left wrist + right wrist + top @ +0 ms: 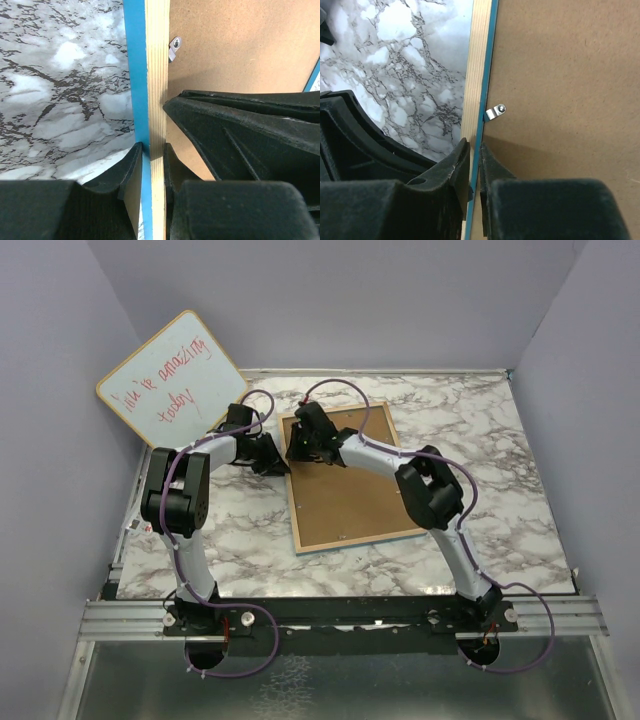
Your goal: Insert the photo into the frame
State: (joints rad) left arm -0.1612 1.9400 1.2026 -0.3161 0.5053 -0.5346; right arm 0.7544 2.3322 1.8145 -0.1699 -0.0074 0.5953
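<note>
Left gripper [150, 152] and right gripper [474, 149] each clamp the frame [157, 60] rail between their fingers; I should move both together, avoiding twist.

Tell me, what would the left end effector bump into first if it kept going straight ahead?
The frame: the left end effector straddles its wooden edge, so it would probably just press that against the table, though depth is unclear.

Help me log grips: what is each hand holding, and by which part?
The left hand and right hand both pinch the frame by the same wooden edge rail, near its middle.
</note>
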